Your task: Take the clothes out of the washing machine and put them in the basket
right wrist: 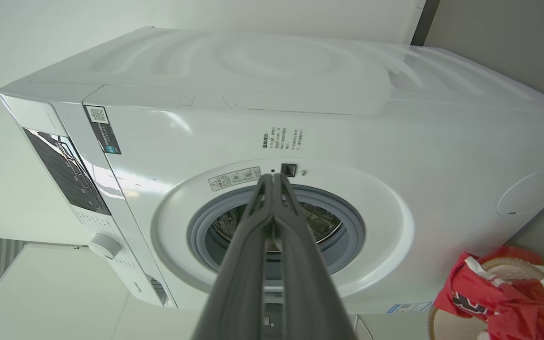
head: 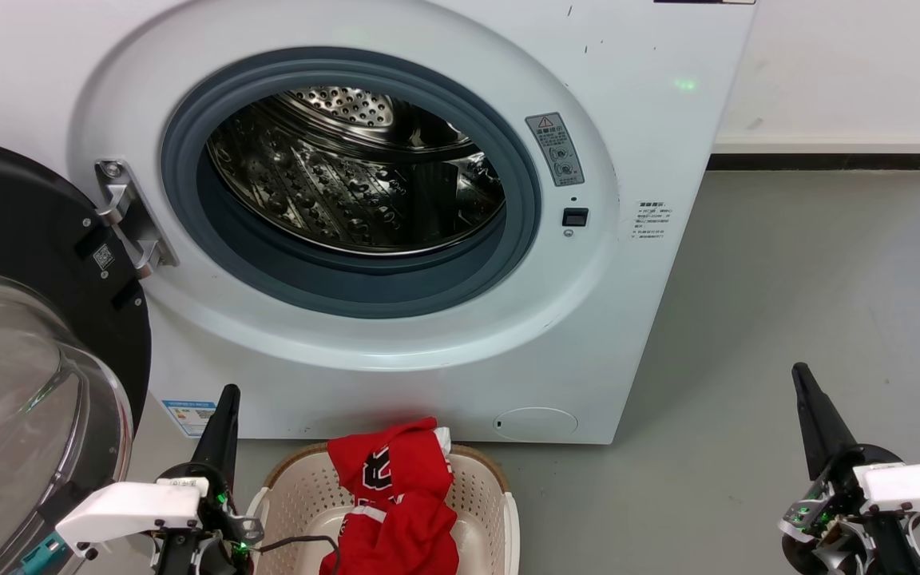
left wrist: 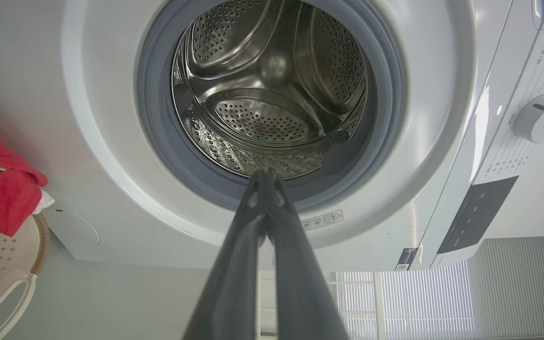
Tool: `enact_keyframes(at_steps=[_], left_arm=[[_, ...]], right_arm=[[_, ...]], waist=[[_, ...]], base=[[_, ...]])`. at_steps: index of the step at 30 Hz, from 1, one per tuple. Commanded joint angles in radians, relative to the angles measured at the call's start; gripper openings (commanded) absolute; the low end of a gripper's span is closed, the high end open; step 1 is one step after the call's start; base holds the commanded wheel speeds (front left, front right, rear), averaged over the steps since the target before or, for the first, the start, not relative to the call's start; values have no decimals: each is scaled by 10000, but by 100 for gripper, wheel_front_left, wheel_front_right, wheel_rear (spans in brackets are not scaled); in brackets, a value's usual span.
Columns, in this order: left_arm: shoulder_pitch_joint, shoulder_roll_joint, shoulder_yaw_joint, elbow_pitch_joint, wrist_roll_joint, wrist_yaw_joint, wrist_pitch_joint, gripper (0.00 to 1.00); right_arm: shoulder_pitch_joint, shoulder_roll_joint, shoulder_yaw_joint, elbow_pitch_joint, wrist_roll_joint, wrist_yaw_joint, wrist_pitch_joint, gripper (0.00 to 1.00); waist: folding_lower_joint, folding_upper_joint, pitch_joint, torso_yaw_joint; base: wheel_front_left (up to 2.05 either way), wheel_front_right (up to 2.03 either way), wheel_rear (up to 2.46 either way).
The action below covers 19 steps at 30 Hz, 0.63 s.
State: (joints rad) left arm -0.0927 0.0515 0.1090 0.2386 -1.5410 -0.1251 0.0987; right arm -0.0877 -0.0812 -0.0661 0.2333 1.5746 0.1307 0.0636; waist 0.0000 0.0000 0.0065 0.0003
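The left gripper point(head: 228, 397) has its two dark fingers pressed tight together with nothing between them; the right gripper point(head: 802, 379) is squeezed closed the same way and holds nothing too; they sit low, one on each side, pointing up at the washing machine point(head: 636, 303).

Between them, nearer the left one, the basket point(head: 485, 487) sits on the grey floor point(head: 787, 279), just in front of the machine; the clothes point(head: 400, 487) lie in it, a red heap that pokes up past the back rim.

Farther out, the round door point(head: 29, 216) is swung wide open to the left; the shiny drum point(head: 348, 184) looks bare as far as I can see, so the job looks about done.

The clothes look soft, light and floppy; they will bend and droop, not break; if one needed moving, a good place to pinch would be a thick bunched fold on top, not a thin edge that could slip out.
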Motion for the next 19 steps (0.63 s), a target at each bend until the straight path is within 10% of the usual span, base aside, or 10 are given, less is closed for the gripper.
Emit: enact_keyframes(at_steps=[1,19], left_arm=[[-163,-19,52,27,-173,-57,49,0],[-202,-22,76,83,-736,-77,189,0]], right_arm=[[-205,17,-37,44,176,1,74,0],[-233,70,-144,118,656,0,244,0]], waist=[[0,0,-3,0],[0,0,-33,-3]], base=[[0,0,0],[0,0,0]])
